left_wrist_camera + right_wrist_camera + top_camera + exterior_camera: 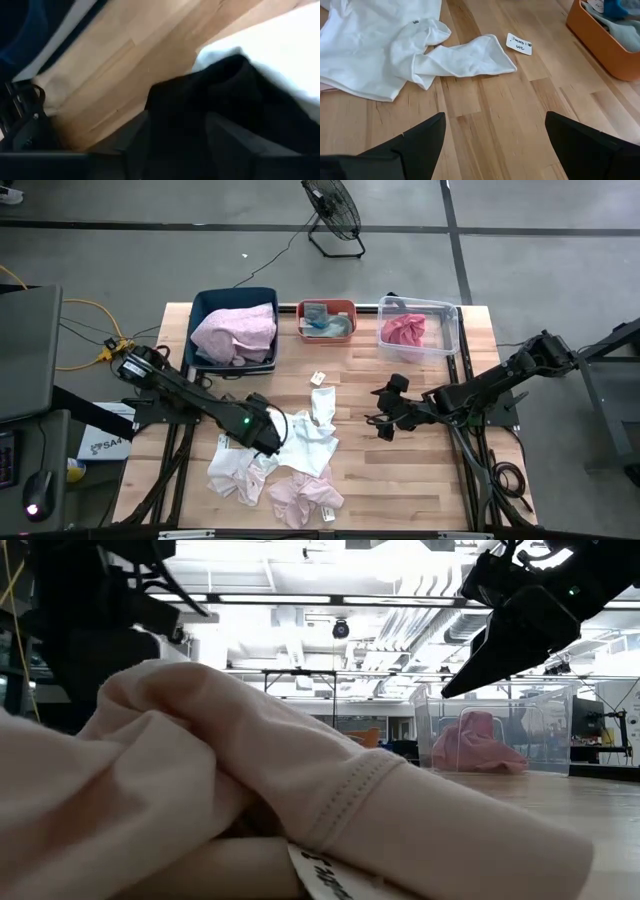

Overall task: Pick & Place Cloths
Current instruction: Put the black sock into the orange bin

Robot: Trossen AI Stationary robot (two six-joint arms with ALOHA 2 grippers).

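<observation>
My left gripper point(266, 430) is over the cloth pile at the table's middle, half open and opening. Around it lie white cloths point(312, 435), a white-and-pink piece point(235, 470) and a pale pink garment point(305, 495), which fills the foreground of the low view point(200, 790). My right gripper point(384, 416) hangs open above bare wood right of the pile, touching nothing; its wrist view shows the gripper point(495, 120) and, past it, a white cloth point(395, 45) flat on the table. The fingers of my left gripper themselves hide the exact place where any contact would be. Whether it holds anything, I cannot tell.
Along the far edge stand a blue bin point(205, 305) with a pink cloth, an orange bin point(326, 306) with teal and grey pieces, and a clear bin point(452, 330) with a pink-red cloth. A small paper tag point(519, 44) lies on the wood. Bare table lies near the right arm.
</observation>
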